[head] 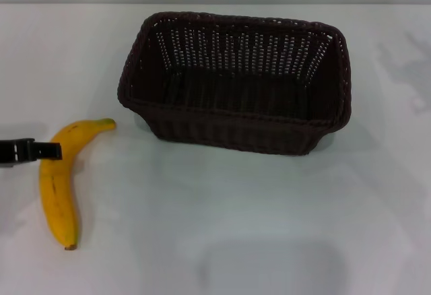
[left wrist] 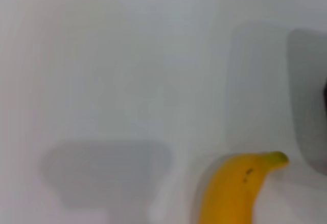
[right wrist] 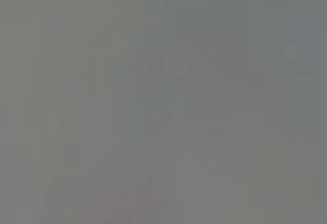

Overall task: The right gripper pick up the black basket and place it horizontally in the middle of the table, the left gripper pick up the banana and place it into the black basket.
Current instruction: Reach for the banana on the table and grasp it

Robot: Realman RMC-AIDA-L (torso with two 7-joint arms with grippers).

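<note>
- Left gripper (head: 48,151) enters at the frame's left edge, over the banana (head: 59,180); jaws' state unclear.
- Black basket (head: 236,83) stands upright at upper centre of the bench (head: 269,221).

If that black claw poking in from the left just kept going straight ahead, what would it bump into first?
Probably the banana: the left gripper points across its upper part and already overlaps it in the head view. Its height above the fruit is unclear, so it might pass over.
</note>
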